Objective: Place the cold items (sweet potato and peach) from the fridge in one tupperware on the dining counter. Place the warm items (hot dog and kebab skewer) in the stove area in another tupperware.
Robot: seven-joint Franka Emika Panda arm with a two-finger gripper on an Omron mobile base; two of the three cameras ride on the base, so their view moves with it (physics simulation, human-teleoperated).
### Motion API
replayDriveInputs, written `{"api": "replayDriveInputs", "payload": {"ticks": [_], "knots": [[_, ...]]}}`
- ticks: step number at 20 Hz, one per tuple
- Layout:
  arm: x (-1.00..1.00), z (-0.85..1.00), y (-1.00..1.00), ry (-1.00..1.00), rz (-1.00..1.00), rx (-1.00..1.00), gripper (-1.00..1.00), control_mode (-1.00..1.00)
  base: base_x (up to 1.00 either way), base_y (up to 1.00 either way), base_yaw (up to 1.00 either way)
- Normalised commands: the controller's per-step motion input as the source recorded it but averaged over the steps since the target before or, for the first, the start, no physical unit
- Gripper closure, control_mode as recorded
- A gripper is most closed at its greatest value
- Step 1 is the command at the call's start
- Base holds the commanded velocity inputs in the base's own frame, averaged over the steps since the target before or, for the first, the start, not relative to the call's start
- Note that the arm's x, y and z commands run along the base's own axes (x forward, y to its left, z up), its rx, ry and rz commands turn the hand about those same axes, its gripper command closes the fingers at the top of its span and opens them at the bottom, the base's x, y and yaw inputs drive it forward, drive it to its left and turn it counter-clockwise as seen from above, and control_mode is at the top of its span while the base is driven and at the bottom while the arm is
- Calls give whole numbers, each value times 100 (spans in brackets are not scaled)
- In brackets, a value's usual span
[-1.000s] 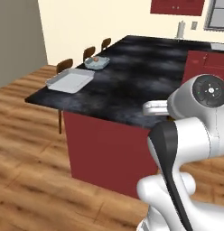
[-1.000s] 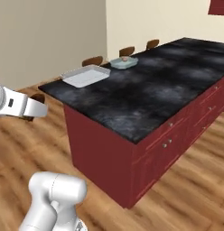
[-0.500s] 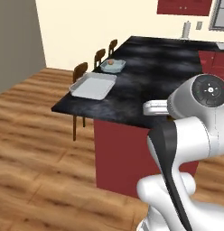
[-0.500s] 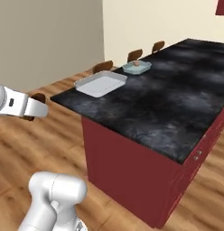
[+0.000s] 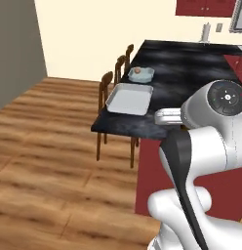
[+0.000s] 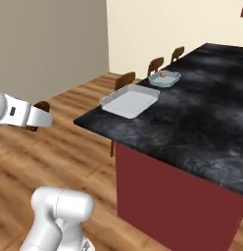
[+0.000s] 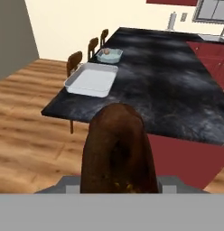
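A brown sweet potato (image 7: 117, 149) fills the lower middle of the hand view, and my gripper (image 7: 117, 182) is shut on it, its fingertips hidden behind it. Ahead on the black dining counter (image 7: 168, 76) stands a small bluish tupperware (image 7: 109, 55) with the peach (image 7: 105, 51) in it. Nearer the counter's corner lies a larger, empty white tupperware (image 7: 91, 79). Both base views show the same pair: the small one (image 5: 141, 74) (image 6: 164, 78) and the large one (image 5: 129, 98) (image 6: 130, 100). The hot dog and kebab skewer are out of view.
Wooden chairs (image 5: 106, 85) (image 6: 124, 79) line the counter's far side. The counter's red base (image 6: 172, 196) drops to a wooden floor (image 5: 45, 161) with open room on the left. A grey wall (image 5: 15, 49) stands at the far left.
The whole scene has shifted: the base has moved, so the counter's corner and both tupperwares sit further right and nearer. The sweet potato stays in the gripper.
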Motion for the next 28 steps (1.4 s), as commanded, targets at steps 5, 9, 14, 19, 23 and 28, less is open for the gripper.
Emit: {"api": "replayDriveInputs", "payload": {"ticks": [5, 9, 14, 19, 23, 28], "knots": [[0, 0, 0, 0, 0, 0, 100, 100, 61, 100, -22], [0, 0, 0, 0, 0, 0, 100, 100, 68, 100, -29], [0, 0, 0, 0, 0, 0, 100, 100, 71, 100, -39], [0, 0, 0, 0, 0, 0, 100, 100, 72, 100, -41], [0, 0, 0, 0, 0, 0, 100, 100, 72, 100, -41], [0, 0, 0, 0, 0, 0, 100, 100, 72, 100, -42]]}}
